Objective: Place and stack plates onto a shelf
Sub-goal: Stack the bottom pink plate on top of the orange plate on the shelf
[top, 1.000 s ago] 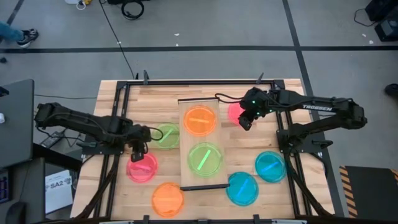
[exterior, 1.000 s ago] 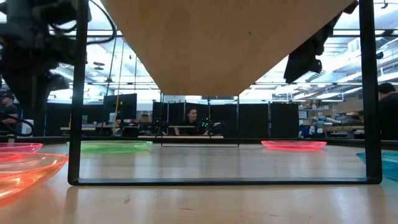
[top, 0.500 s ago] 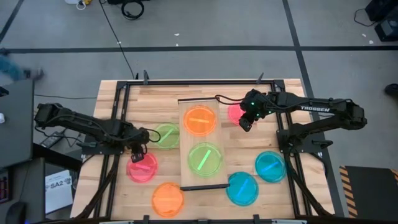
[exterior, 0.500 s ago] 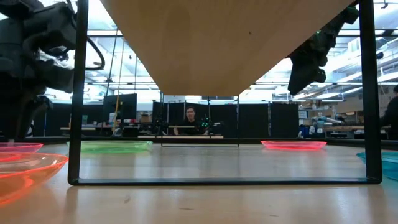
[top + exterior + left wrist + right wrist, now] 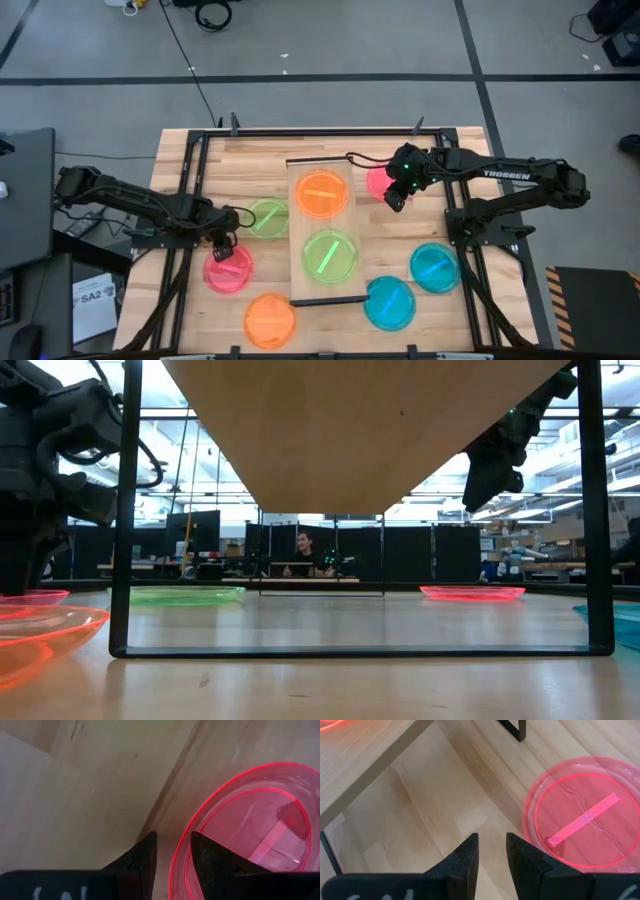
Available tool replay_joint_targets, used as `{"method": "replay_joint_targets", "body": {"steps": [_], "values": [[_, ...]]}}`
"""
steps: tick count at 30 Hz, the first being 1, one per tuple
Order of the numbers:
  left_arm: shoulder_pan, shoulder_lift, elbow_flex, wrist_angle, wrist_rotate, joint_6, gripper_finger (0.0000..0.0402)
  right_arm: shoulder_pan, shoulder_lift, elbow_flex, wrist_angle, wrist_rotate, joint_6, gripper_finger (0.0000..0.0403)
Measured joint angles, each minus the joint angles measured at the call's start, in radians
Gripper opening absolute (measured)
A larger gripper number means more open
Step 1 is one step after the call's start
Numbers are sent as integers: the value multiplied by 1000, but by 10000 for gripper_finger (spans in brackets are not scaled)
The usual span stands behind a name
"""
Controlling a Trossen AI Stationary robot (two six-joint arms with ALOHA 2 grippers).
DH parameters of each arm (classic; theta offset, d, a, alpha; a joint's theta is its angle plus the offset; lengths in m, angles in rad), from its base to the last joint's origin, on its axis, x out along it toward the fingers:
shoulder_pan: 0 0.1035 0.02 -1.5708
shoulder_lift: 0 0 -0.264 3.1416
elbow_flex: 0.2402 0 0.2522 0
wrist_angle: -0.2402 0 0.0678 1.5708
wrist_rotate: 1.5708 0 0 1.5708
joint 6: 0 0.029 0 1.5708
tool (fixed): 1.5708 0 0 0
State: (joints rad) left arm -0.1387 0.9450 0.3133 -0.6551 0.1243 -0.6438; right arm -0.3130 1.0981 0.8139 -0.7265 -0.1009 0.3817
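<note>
The shelf (image 5: 298, 230) stands mid-table and carries an orange plate (image 5: 321, 194) and a green plate (image 5: 330, 254). On the table left of it lies a pink plate (image 5: 228, 270). My left gripper (image 5: 222, 248) is low over that plate's far rim, open, pointing steeply down. Its fingers (image 5: 172, 857) stand on either side of the rim. Right of the shelf a second pink plate (image 5: 580, 820) rests flat. My right gripper (image 5: 394, 197) hangs open above the table beside it, between plate and shelf, with nothing in its fingers (image 5: 492, 852). My left gripper comes from above with the pink plate's rim (image 5: 179, 851) running between its two fingers, one over the plate's inside and one outside. The plate lies flat on the table. Whether the fingers touch the rim, I cannot tell.
More plates lie on the table: a green one (image 5: 267, 218) left of the shelf, an orange one (image 5: 270, 319) near the front edge, two cyan ones (image 5: 389, 303) (image 5: 434, 267) at the right. The shelf's dark end frame (image 5: 125, 510) stands upright. A person sits beyond the table.
My left gripper has come down toward the pink plate on the left and rolled about its own pointing line; its fingers stay as far apart as before. The plates have not moved.
</note>
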Motion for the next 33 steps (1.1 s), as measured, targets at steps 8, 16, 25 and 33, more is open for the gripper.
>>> {"method": "replay_joint_targets", "body": {"steps": [8,16,25,33], "values": [[0,5,12,5,8,-1,96,0,0,0,0,0,0,105],[-1,5,14,19,18,-1,37,0,0,0,0,0,0,105],[-1,4,16,19,17,-1,6,0,0,0,0,1,0,105],[-1,4,16,17,65,-1,6,0,0,0,0,1,0,105]]}}
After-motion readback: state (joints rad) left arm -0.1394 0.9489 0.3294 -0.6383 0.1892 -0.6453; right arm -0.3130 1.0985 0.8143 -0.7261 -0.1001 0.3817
